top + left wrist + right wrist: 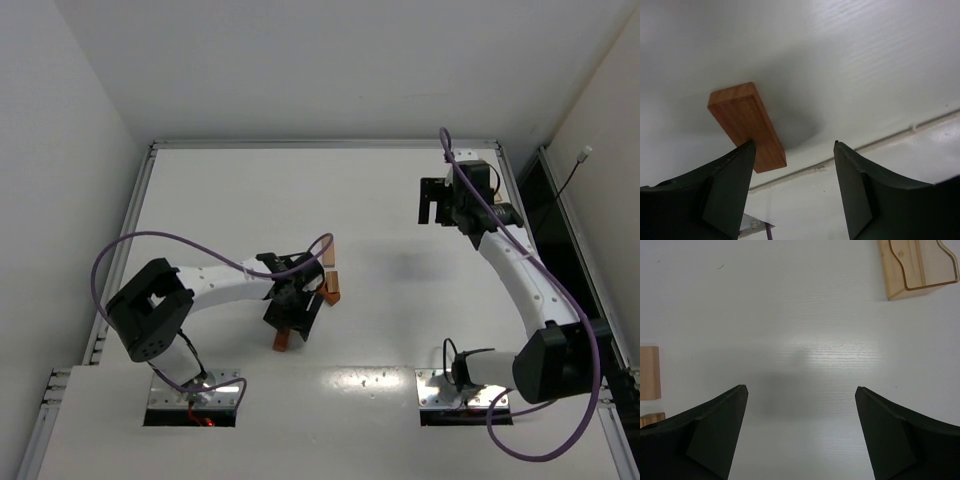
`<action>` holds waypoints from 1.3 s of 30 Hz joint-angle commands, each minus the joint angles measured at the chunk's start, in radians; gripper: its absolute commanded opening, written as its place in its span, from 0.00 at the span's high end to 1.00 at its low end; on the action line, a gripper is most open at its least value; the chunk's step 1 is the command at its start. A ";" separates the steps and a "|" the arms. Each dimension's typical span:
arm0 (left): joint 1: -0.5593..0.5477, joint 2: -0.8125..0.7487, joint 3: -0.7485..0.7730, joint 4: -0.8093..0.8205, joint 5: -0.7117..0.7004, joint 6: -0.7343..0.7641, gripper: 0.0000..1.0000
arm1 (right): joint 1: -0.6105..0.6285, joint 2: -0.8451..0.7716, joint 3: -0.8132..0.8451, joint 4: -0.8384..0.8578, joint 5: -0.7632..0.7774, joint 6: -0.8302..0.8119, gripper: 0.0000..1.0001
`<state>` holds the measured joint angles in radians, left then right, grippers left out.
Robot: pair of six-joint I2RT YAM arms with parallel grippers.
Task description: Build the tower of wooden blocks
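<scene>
A reddish-brown wooden bar (746,125) lies flat on the white table (865,75); it also shows in the top view (283,340). My left gripper (794,146) is open and low over the table, its left fingertip (742,155) at the bar's side, with the bar's near end between the jaws. In the top view the left gripper (293,318) sits by an orange block (333,289) and a thin bar (328,250). My right gripper (434,212) is open, empty and raised at the back right. Its view (800,390) shows two tan blocks (649,372) (652,419) at the left edge.
A tan tray-like piece with a curved groove (917,265) lies at the top right of the right wrist view. The table's raised rim (320,144) runs along the back. A seam crosses the table in the left wrist view (890,137).
</scene>
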<state>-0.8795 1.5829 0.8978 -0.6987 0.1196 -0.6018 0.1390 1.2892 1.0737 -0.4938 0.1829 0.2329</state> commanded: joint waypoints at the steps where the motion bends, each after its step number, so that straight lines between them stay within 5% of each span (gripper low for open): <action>1: -0.003 0.008 0.021 0.007 -0.127 -0.058 0.39 | -0.015 -0.024 -0.007 0.011 -0.051 0.017 0.15; 13: -0.003 -0.077 -0.008 -0.012 -0.242 -0.049 0.39 | -0.024 -0.013 -0.043 0.052 -0.128 0.026 0.15; 21: 0.008 0.037 -0.010 0.033 -0.206 -0.059 0.39 | -0.024 -0.004 -0.043 0.052 -0.128 0.026 0.15; 27: 0.008 0.097 0.009 0.062 -0.176 -0.079 0.56 | -0.024 0.015 -0.043 0.052 -0.137 0.026 0.15; 30: 0.008 0.120 0.020 0.062 -0.176 -0.079 0.78 | -0.033 0.015 -0.043 0.052 -0.146 0.026 0.15; 31: 0.008 0.120 0.030 0.062 -0.176 -0.079 0.97 | -0.033 0.015 -0.043 0.052 -0.146 0.026 0.15; 39: 0.008 -0.009 0.269 0.042 -0.287 0.063 1.00 | -0.033 -0.053 -0.106 0.075 -0.166 0.026 0.15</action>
<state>-0.8757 1.6657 1.0306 -0.6888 -0.0963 -0.6182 0.1123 1.2789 0.9909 -0.4690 0.0437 0.2440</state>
